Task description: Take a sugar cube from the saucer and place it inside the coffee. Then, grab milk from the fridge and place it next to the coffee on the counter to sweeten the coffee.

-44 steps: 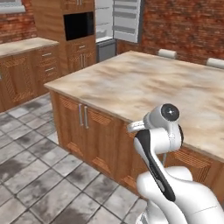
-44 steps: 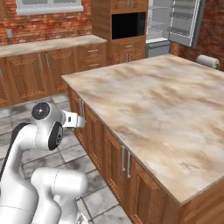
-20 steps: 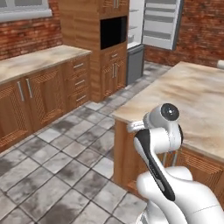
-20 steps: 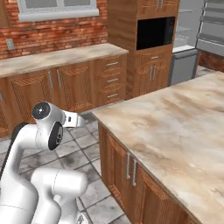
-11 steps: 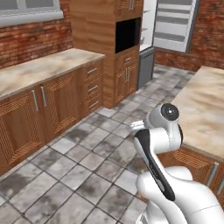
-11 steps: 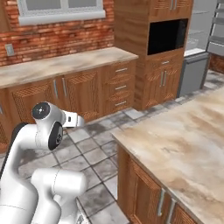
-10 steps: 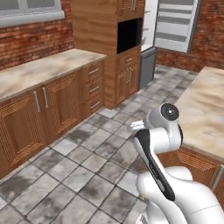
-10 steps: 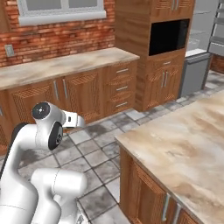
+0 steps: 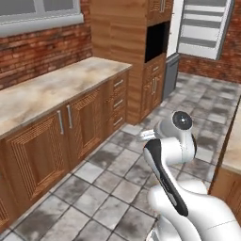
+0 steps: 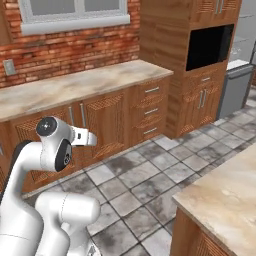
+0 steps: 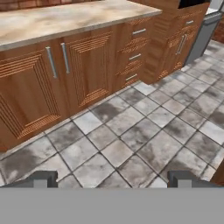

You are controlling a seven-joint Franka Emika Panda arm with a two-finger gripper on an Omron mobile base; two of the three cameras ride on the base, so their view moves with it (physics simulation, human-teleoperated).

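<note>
The claw (image 11: 112,177) stands released and empty in the hand view, its two dark fingertips (image 11: 42,176) set wide apart above grey stone floor tiles (image 11: 144,131). Just beyond the tips the floor runs to a row of brown wooden cabinets (image 11: 87,65) with steel bar handles, topped by the beige marbled counter (image 11: 65,17), which lies ahead of the claw and slightly to its left. The left base view shows the folded white arm (image 9: 169,155) from behind, and past it, farther than the counter, a tall wooden unit holding the black microwave (image 9: 157,42); beyond that stands the fridge (image 9: 204,28), its open door showing grey racks. The right base view gives what the others miss: a brick wall (image 10: 75,50) and a white-framed window (image 10: 75,12) above the counter, a grey appliance (image 10: 235,90) beside the tall unit, and the corner of a second marbled worktop (image 10: 225,195) near the claw's right.
</note>
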